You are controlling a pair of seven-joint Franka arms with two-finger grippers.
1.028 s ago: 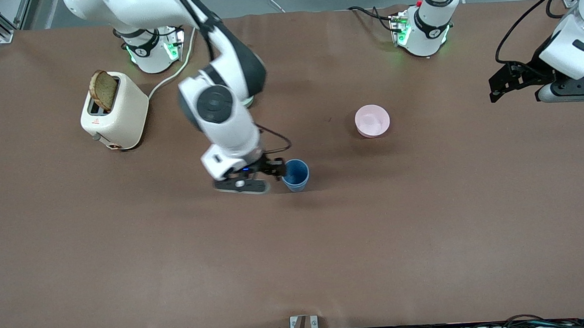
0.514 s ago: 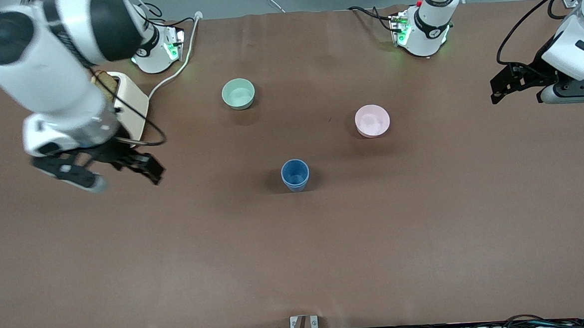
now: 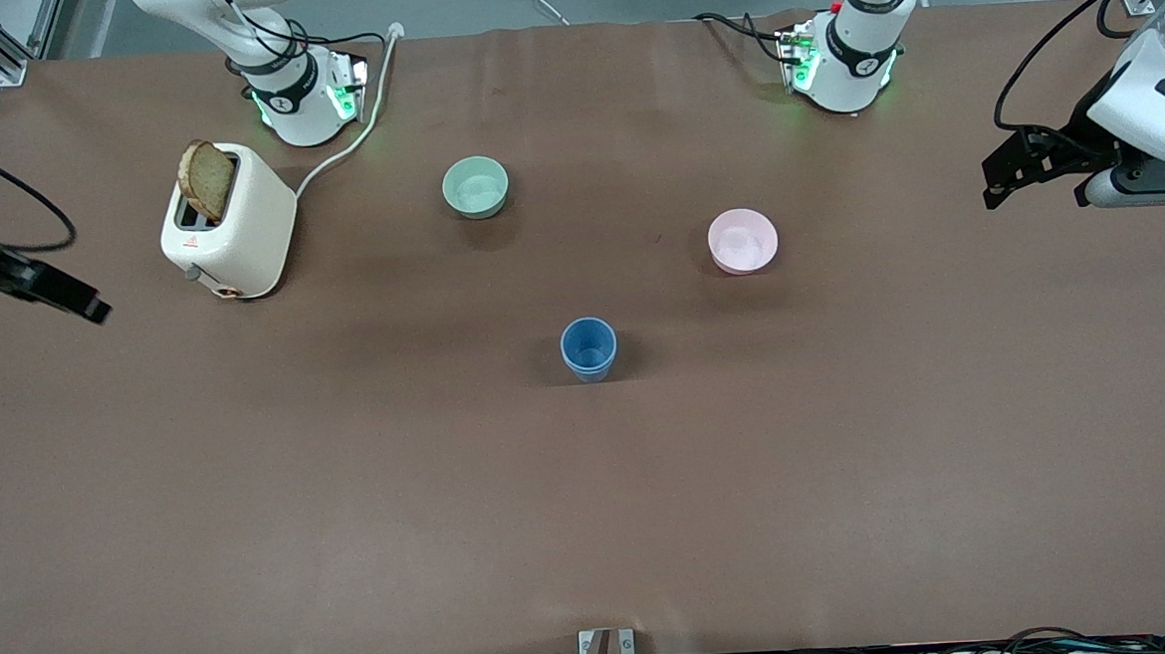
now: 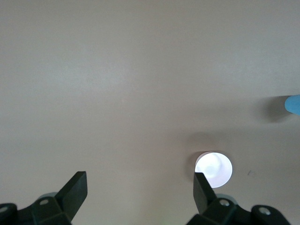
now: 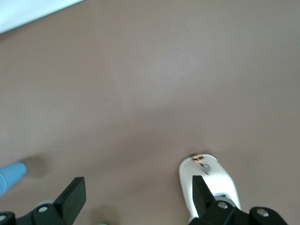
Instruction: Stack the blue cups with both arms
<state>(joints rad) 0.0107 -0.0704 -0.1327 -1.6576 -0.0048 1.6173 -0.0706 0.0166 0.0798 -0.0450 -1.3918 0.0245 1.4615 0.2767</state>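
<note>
A blue cup (image 3: 589,348) stands upright mid-table; a second rim line just under its top rim suggests two nested cups, and no other blue cup shows. It appears at the edge of the left wrist view (image 4: 293,104) and of the right wrist view (image 5: 9,177). My right gripper (image 3: 62,294) is at the right arm's end of the table, beside the toaster, open and empty (image 5: 138,194). My left gripper (image 3: 996,186) waits at the left arm's end, open and empty (image 4: 139,190).
A white toaster (image 3: 228,221) holding a slice of toast stands toward the right arm's end. A mint-green bowl (image 3: 475,186) and a pale pink bowl (image 3: 743,241) sit farther from the front camera than the cup.
My right arm has pulled away from the blue cup, swinging up and out past the toaster to its end of the table, uncovering the mint-green bowl. The left arm has barely moved.
</note>
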